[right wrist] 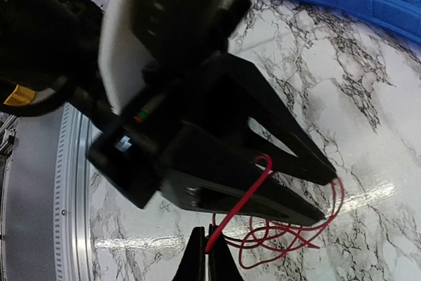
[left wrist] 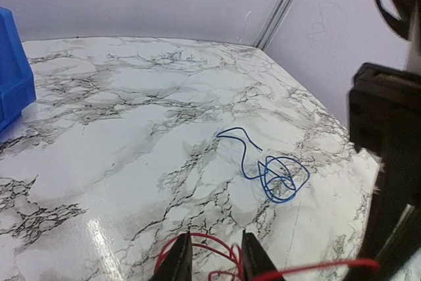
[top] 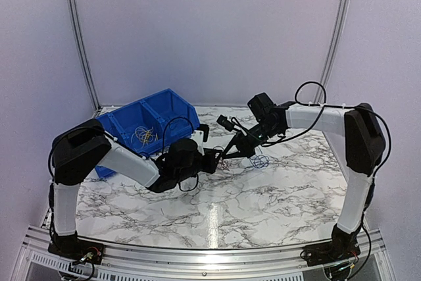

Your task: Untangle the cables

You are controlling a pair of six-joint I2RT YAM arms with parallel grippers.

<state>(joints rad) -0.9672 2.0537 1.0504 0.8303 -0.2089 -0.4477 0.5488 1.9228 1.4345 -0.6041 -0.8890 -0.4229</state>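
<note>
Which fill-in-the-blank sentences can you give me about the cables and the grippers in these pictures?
The right gripper is shut on the ___.
Loose on the marble table, touched by nothing, lies the ___.
Seen from above, the blue bin holds the ___.
Missing: red cable; blue cable; yellow cables.

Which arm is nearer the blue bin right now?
Left. The left arm lies close beside the blue bin; the right arm is on the opposite side, apart from it.
</note>
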